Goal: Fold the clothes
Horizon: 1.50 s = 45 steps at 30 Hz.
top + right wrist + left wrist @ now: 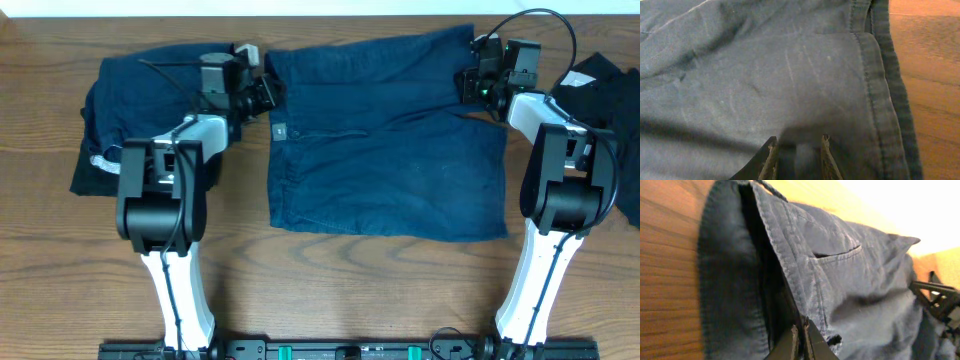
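Wide navy-blue woven shorts (385, 150) are spread flat at the middle of the brown wooden table (330, 290), with the waistband to the left. The left gripper (801, 331) is closed narrowly on the far waistband corner. The right gripper (799, 146) is set at the far right hem with cloth between moderately parted fingers; a firm hold cannot be told. The cloth is judged light, limp and prone to sagging, so the stiffer stitched hems are best pinched.

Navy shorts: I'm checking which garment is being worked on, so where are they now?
In the overhead view the navy shorts lie spread at the middle of the table, between the left pincer and the right pincer at their far corners.
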Available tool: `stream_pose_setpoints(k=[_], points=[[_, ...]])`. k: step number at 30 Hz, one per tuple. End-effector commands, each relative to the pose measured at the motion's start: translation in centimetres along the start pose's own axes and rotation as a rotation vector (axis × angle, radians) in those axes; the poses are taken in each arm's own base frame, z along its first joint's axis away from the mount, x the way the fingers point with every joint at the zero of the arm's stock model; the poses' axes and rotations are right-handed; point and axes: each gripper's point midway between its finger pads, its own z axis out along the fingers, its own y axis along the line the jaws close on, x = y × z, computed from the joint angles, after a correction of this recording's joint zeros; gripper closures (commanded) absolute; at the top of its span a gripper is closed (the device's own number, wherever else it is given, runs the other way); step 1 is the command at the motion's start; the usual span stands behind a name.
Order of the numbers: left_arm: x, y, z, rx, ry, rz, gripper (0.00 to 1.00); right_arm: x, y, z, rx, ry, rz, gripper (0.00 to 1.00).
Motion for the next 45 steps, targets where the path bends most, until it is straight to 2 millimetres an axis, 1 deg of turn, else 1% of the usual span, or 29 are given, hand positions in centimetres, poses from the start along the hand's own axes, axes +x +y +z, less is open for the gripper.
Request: stream_pose_setpoints(k=[1, 3, 5, 11, 14, 19, 22, 24, 25, 26, 28, 29, 30, 31, 33, 35, 37, 38, 39, 41, 43, 45], points=[[-2.4, -0.4, -2.2, 0.013, -0.048, -0.003, 0.94, 3.7, -0.5, 0.9, 0.031, 0.093, 0.029, 0.73], [-2.4, -0.3, -2.2, 0.008, -0.045, -0.008, 0.94, 3.7, -0.5, 0.9, 0.031, 0.093, 0.029, 0.73], [-1.9, 0.2, -2.1, -0.019, -0.033, -0.010, 0.94, 3.7, -0.5, 0.9, 0.031, 0.093, 0.029, 0.73], [-0.1, 3.7, -1.9, -0.238, -0.001, 0.015, 0.94, 3.8, -0.5, 0.9, 0.031, 0.097, 0.030, 0.74], [0.5, 4.7, -2.1, -0.309, 0.013, 0.043, 0.94, 3.8, -0.5, 0.9, 0.031, 0.101, 0.032, 0.74], [0.4, 4.9, -2.1, -0.323, 0.005, 0.046, 0.94, 3.9, -0.5, 0.9, 0.030, 0.104, 0.033, 0.74], [-0.4, 4.4, -2.2, -0.306, -0.021, 0.060, 0.94, 3.6, -0.5, 0.9, 0.031, 0.091, 0.028, 0.75], [-1.4, 3.4, -2.7, -0.292, -0.049, 0.075, 0.94, 2.2, -0.4, 0.4, 0.026, 0.054, 0.017, 0.72], [-2.1, 2.8, -3.0, -0.283, -0.066, 0.084, 0.93, 1.1, -0.3, -0.1, 0.020, 0.031, 0.011, 0.70], [-2.7, 2.0, -3.5, -0.272, -0.083, 0.094, 0.90, -0.1, -0.1, -0.6, 0.011, 0.004, 0.003, 0.67], [-4.4, 0.0, -4.8, -0.249, -0.128, 0.117, 0.84, -3.2, 0.8, -2.4, -0.027, -0.063, -0.018, 0.65], [-5.2, -1.0, -5.5, -0.239, -0.149, 0.128, 0.78, -5.0, 1.3, -3.6, -0.047, -0.100, -0.032, 0.64], [-5.9, -1.9, -6.2, -0.229, -0.170, 0.140, 0.74, -6.3, 1.7, -4.6, -0.055, -0.128, -0.044, 0.62], [-6.6, -2.9, -7.0, -0.218, -0.191, 0.155, 0.72, -7.7, 2.0, -5.7, -0.054, -0.156, -0.055, 0.62], [-7.5, -4.3, -8.3, -0.206, -0.215, 0.166, 0.69, -9.5, 2.5, -7.3, -0.048, -0.196, -0.073, 0.61], [-7.8, -5.1, -9.1, -0.202, -0.223, 0.170, 0.69, -10.4, 2.9, -8.1, -0.050, -0.217, -0.085, 0.61], [-7.4, -5.2, -9.0, -0.205, -0.210, 0.167, 0.69, -10.7, 3.3, -8.0, -0.054, -0.226, -0.094, 0.66], [-6.9, -5.0, -8.8, -0.211, -0.193, 0.161, 0.69, -10.4, 3.5, -7.6, -0.054, -0.220, -0.095, 0.73], [-6.5, -4.8, -8.6, -0.217, -0.175, 0.163, 0.74, -10.1, 3.6, -7.1, -0.056, -0.215, -0.096, 0.81], [-5.3, -4.5, -7.8, -0.226, -0.135, 0.179, 0.78, -9.3, 3.9, -5.7, -0.067, -0.204, -0.099, 0.91], [-4.4, -4.2, -6.9, -0.229, -0.106, 0.191, 0.80, -8.3, 4.1, -3.9, -0.075, -0.200, -0.104, 0.93], [-3.4, -3.9, -6.0, -0.229, -0.080, 0.189, 0.80, -7.1, 4.2, -1.9, -0.084, -0.199, -0.101, 0.93]])
